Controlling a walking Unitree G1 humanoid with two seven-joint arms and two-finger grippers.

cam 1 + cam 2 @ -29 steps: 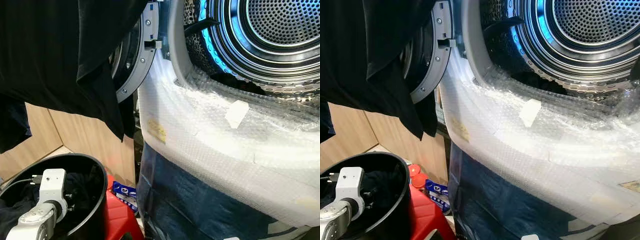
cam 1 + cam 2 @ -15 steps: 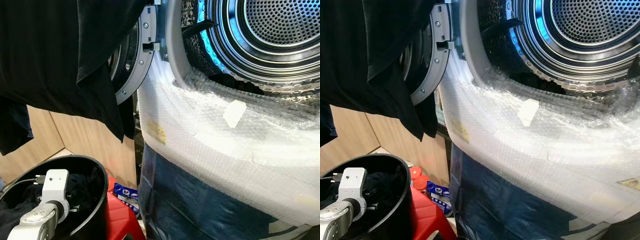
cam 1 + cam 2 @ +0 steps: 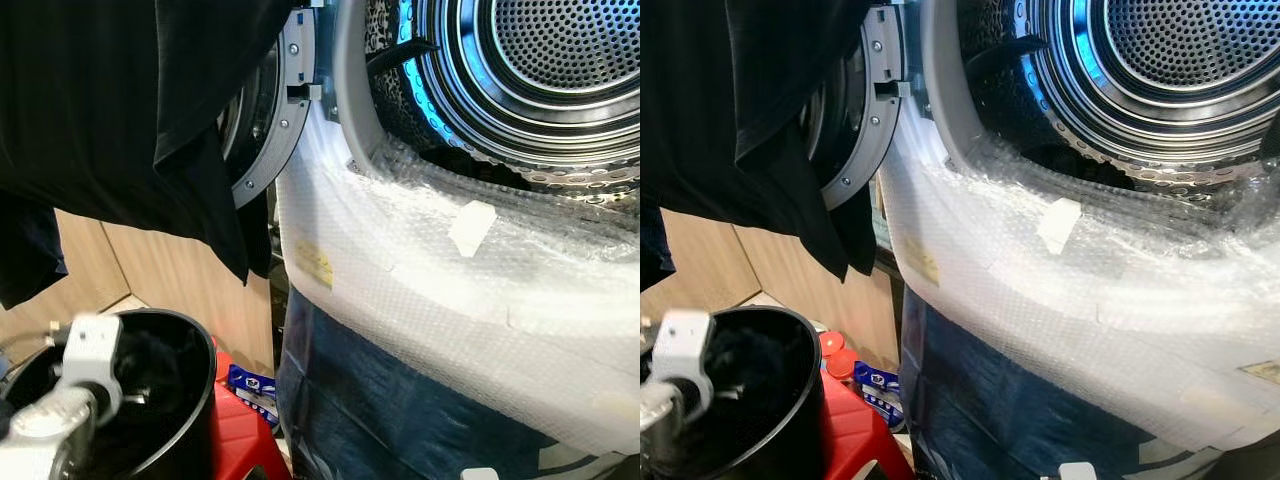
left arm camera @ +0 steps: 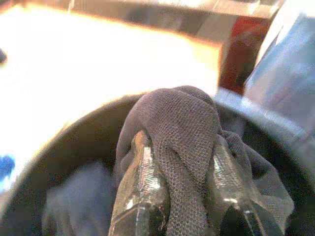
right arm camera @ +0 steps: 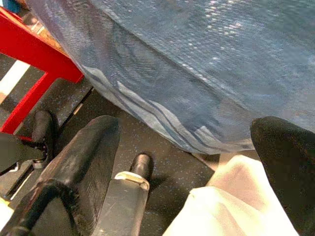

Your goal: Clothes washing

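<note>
Pinching a dark knit cloth (image 4: pixel 182 142), the left gripper (image 4: pixel 184 191) sits inside the black bucket (image 3: pixel 190 400) at the lower left of the head views. In the left wrist view its two fingers (image 4: pixel 145 182) are pressed on the cloth from both sides, and the cloth bunches up over them. More dark clothes (image 4: pixel 78 206) lie lower in the bucket. The white wrist of the left arm (image 3: pixel 85 350) looks blurred at the bucket's rim.

The bucket stands on a red stool (image 3: pixel 855 420). A blue packet (image 3: pixel 250 382) lies just beside the stool, at the foot of the washer.

The washer fills the right side. Its silver drum (image 3: pixel 560 60) with many small holes is at the upper right. The round door (image 3: pixel 270 110) stands open at the upper middle. Bubble wrap (image 3: pixel 420 270) covers the front below the drum, and blue plastic (image 3: pixel 400 410) hangs under that. A big black garment (image 3: pixel 110 110) hangs at the upper left, over part of the door.

The right gripper (image 5: pixel 192 162) hangs low by the floor, fingers spread wide apart, with the blue plastic and a red stool leg ahead of it.
</note>
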